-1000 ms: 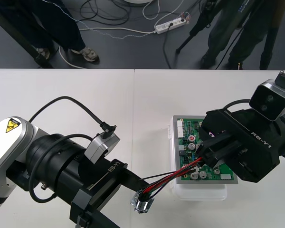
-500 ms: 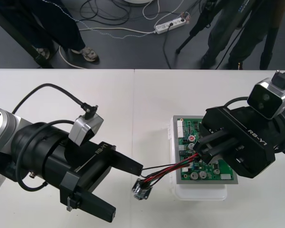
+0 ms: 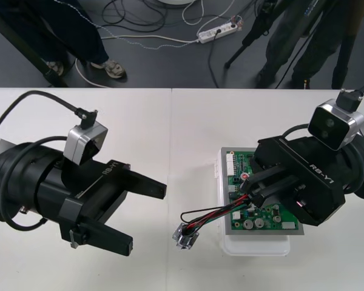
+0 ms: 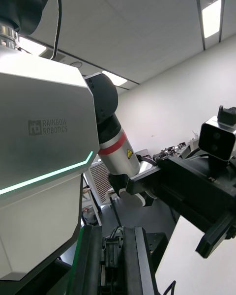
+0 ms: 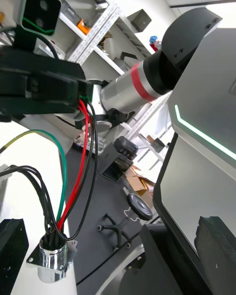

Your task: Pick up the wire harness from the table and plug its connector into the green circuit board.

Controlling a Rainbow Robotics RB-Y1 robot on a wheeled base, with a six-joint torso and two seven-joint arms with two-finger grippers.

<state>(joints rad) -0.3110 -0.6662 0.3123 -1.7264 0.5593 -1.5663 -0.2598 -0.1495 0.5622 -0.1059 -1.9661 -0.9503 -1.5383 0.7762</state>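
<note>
Presently found black-fingered right gripper (image 3: pixel 250 189) clenched on plug end of thin red, black and green wire harness (image 3: pixel 215 213) over green circuit board (image 3: pixel 238 168), round metal socket (image 3: pixel 185 236) hanging from wires above light table (image 3: pixel 200 121) beside white base (image 3: pixel 255 246), left gripper (image 3: pixel 147 219) spread wide, touching nothing.
</note>
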